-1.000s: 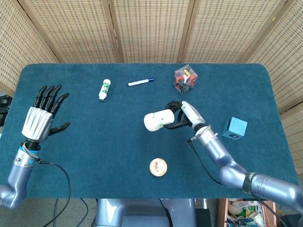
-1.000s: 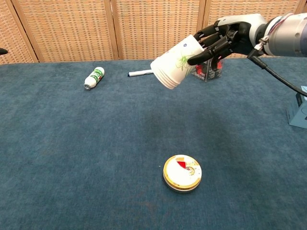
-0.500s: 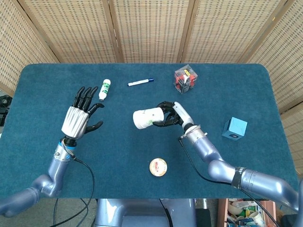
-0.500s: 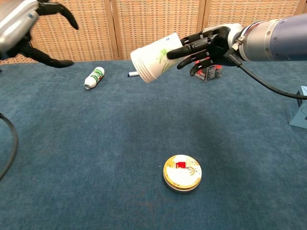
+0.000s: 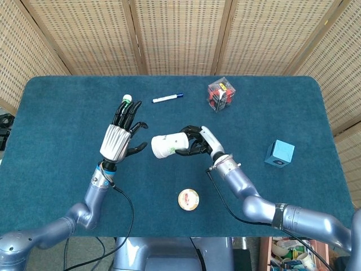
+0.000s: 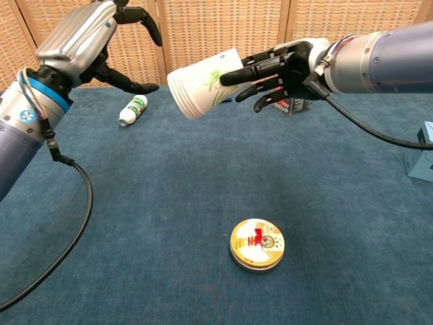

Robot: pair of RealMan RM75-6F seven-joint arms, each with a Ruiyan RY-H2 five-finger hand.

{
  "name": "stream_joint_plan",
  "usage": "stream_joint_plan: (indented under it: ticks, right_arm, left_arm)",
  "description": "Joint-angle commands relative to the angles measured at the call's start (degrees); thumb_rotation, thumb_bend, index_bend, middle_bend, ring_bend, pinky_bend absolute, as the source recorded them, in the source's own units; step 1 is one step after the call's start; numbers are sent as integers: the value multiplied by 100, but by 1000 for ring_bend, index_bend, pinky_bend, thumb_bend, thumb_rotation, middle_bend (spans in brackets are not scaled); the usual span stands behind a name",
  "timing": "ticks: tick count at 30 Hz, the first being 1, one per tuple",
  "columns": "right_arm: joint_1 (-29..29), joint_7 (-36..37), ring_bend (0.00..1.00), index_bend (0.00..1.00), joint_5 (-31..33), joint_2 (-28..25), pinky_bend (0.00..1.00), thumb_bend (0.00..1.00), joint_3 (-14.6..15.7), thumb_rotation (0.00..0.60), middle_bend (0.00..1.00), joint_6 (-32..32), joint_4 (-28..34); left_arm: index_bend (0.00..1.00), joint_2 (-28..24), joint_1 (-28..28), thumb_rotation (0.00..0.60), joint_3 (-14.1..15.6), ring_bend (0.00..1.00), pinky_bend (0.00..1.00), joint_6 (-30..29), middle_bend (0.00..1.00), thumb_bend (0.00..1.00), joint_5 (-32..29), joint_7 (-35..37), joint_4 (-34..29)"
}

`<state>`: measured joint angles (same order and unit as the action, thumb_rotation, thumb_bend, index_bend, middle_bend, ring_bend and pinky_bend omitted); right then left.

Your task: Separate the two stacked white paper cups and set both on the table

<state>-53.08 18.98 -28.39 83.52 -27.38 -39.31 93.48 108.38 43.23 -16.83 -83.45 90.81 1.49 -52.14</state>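
Observation:
The two stacked white paper cups (image 5: 167,145) (image 6: 203,84) with a green print are held in the air on their side, rims pointing toward my left. My right hand (image 5: 197,141) (image 6: 287,66) grips them near the base end. Just left of the cups' rims is my left hand (image 5: 121,135) (image 6: 95,40), raised with its fingers spread and holding nothing. A small gap separates it from the cups.
On the blue table (image 5: 67,169) lie a round tin (image 5: 188,199) (image 6: 257,244) at the front, a small white bottle (image 6: 132,110), a marker pen (image 5: 167,98), a clear box with red contents (image 5: 220,94) and a blue cube (image 5: 280,153) at the right.
My left hand has swung in from the far left to just beside the cups' rims. My right hand has carried the cups leftward toward it.

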Motion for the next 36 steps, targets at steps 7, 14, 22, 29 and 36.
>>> stream_joint_plan:
  ticks: [7,14,22,29,36]
  right_arm:
    - [-49,-31,456,535,66,74,644,537,7,600,580,-80,44]
    - [-58,-41,456,535,85,73,644,542,2,600,580,-91,67]
    - [-49,-38,456,535,84,77,644,542,13,600,580,-72,71]
    - [-41,-40,456,535,87,61,644,542,13,600,580,-72,84]
    - [-2,6,456,535,83,34,644,542,-13,600,580,-69,27]
  left_arm:
    - [543,209,122,600,58,0,0,5,30,197,-71,15,83]
    - [564,251,168,600,62,0,0,-23,45,326,-96,37,119]
    - [605,333,198,600,70,0,0,-95,51,398,-154,-27,158]
    - [671,349,218,600,100,0,0,-133,59,438,-174,-84,111]
    - [704,288,173,600,125,0,0,-182,63,481,-223,-73,130]
